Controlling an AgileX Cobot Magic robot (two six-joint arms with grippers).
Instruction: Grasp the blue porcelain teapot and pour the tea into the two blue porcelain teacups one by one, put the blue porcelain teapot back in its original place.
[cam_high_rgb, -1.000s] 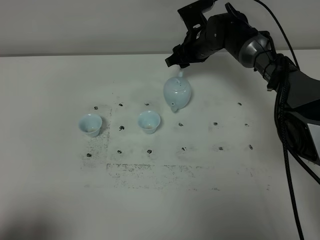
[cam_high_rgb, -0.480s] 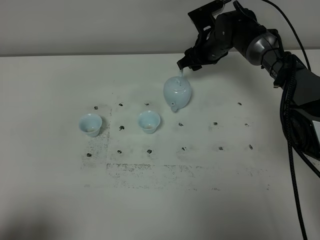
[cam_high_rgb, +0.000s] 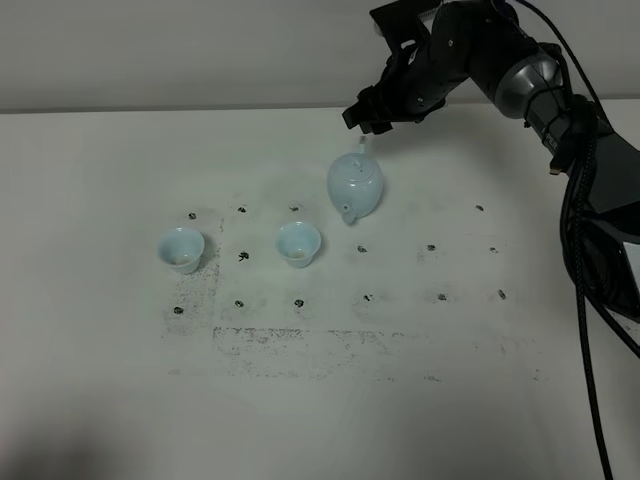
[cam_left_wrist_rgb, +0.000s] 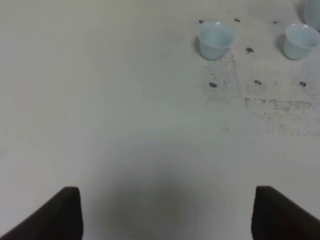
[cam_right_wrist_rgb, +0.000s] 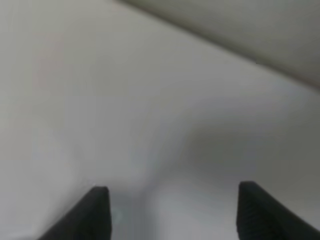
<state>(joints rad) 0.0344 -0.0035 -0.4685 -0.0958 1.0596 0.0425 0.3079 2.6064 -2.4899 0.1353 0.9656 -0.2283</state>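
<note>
The teapot (cam_high_rgb: 354, 185) stood on the table (cam_high_rgb: 100, 380), behind & right of both cups. The left teacup (cam_high_rgb: 180, 249) sat well apart from the right teacup (cam_high_rgb: 298, 243), which was near the pot, front-left of its spout. The right gripper (cam_high_rgb: 365, 115) hung just behind the pot's handle, prob. not touching.
</note>
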